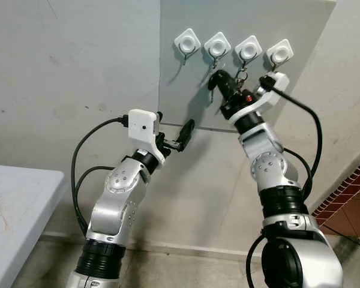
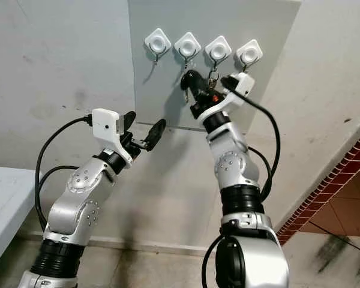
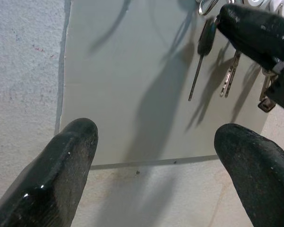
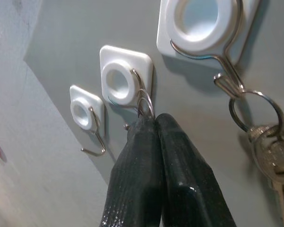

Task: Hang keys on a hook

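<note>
Right gripper (image 4: 154,124) pinches key ring (image 4: 145,101) (at hook (image 4: 138,87)).

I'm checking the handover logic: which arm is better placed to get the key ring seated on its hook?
The right. The right gripper is up at the second hook, fingers pinched on the key ring right at the wire. The left gripper hangs open, lower, below the hooks and holding nothing.

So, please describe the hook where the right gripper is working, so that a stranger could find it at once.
On the wall is a grey panel with four white square hooks in a row. The second hook from the robot's left is the one: the right gripper holds a key ring at its wire, and a bunch of keys hangs on its right neighbour.
</note>
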`<state>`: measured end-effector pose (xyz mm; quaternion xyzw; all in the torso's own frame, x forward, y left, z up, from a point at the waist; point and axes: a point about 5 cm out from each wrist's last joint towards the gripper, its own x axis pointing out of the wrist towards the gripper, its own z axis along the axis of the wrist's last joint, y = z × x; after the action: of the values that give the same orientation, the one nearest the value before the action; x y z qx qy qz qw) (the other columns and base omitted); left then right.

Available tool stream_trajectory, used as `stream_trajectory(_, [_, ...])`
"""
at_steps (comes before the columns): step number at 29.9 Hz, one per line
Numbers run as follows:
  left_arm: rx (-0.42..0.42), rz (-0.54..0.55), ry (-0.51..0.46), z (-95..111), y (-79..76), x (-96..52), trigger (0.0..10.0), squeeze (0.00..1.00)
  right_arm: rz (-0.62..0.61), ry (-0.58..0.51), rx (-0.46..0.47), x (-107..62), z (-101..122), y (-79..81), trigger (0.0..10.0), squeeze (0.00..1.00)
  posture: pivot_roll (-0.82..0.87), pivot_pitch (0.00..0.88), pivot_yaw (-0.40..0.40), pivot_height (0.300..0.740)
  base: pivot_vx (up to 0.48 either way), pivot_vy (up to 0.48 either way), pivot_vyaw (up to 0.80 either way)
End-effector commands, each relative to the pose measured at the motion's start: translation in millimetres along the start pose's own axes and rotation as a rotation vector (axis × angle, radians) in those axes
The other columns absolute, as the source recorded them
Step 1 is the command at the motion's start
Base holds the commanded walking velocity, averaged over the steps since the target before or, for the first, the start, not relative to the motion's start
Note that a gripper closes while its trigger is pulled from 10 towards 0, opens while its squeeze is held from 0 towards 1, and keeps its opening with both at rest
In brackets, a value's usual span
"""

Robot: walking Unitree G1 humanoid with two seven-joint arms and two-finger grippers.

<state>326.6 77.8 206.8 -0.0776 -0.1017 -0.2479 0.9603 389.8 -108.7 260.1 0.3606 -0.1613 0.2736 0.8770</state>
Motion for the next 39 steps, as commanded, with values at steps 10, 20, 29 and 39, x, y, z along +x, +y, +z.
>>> stream_trajectory(10, [-0.005, 0.000, -0.021, 7.6, -2.7, 2.7, 10.0, 0.00, 0.010, -0.014, 0.106, 10.1, 3.9, 2.3, 10.0, 0.00, -0.03, 0.040, -0.066, 0.740, 0.000, 0.000, 0.00])
stream_trajectory(20, [-0.011, 0.009, -0.030, 10.7, -1.2, 3.5, 10.0, 0.00, -0.007, 0.051, 0.161, 3.7, -14.2, -2.8, 10.0, 0.00, -0.03, 0.051, -0.068, 0.740, 0.000, 0.000, 0.00])
stream_trajectory(29, [-0.015, 0.017, -0.032, 11.5, -0.3, 3.1, 10.0, 0.00, -0.046, 0.066, 0.183, -4.4, -21.4, -10.9, 10.0, 0.00, -0.03, 0.055, -0.067, 0.740, 0.000, 0.000, 0.00])
stream_trajectory(39, [-0.023, 0.021, -0.034, 12.2, 0.2, 3.4, 10.0, 0.00, -0.065, 0.079, 0.174, -11.5, -30.7, -14.1, 10.0, 0.00, -0.03, 0.057, -0.067, 0.740, 0.000, 0.000, 0.00])
